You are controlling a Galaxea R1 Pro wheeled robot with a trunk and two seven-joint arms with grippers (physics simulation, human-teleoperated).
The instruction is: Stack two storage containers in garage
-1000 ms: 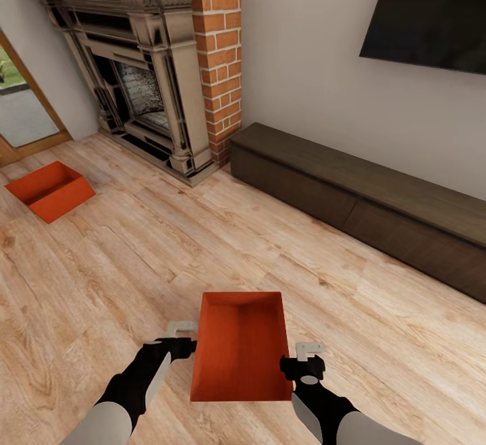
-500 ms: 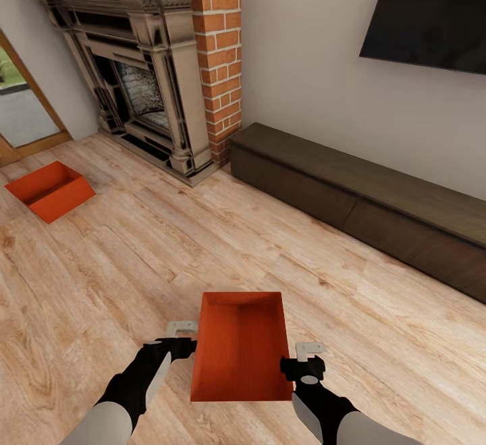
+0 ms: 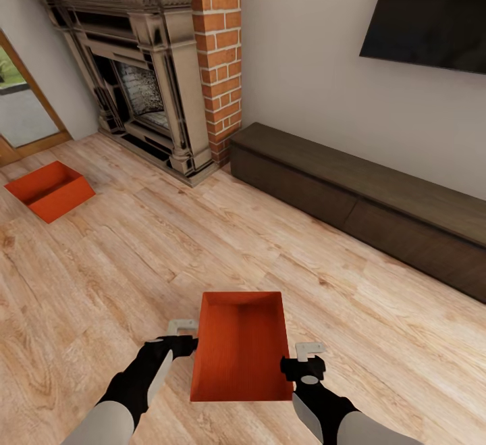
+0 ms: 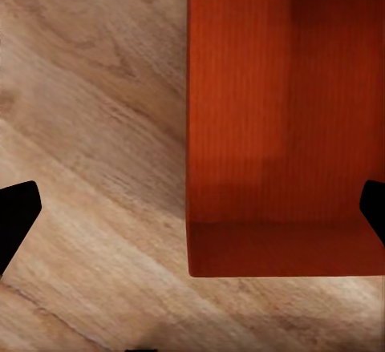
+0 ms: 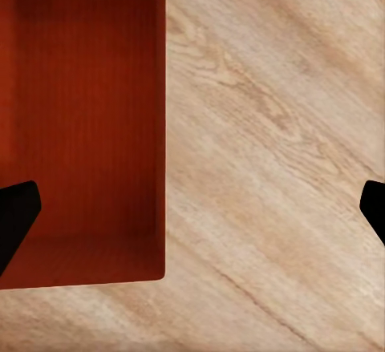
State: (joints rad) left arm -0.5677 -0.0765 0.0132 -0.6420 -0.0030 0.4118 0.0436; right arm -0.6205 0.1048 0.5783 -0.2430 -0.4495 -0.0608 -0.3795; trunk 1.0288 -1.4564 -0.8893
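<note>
Head view puts the nearer storage container [image 3: 239, 347] right in front of me, an orange-red open-top bin lying lengthwise on the light wood plank floor [image 3: 101, 276] between my two arms. My left gripper [image 3: 182, 338] sits at the bin's left long wall and my right gripper [image 3: 305, 358] at its right long wall, each close against the rim. From the left wrist camera I see this gripper spread wide, one dark fingertip [image 4: 16, 216] out over the planks and the other at the far edge over the container [image 4: 281, 127], so the left wall lies between them without being pinched. My right wrist camera gives the mirror picture: fingers apart, one tip [image 5: 16, 216] over the bin's interior [image 5: 80, 127], the other over bare wood. Farther off to the left, the second storage container [image 3: 50, 190] rests on the floor near the glass door [image 3: 20, 104]. Beyond stand the brick fireplace [image 3: 158, 67], the long dark low cabinet [image 3: 358, 202] along the wall, and a dark television [image 3: 432, 9] above it.
</note>
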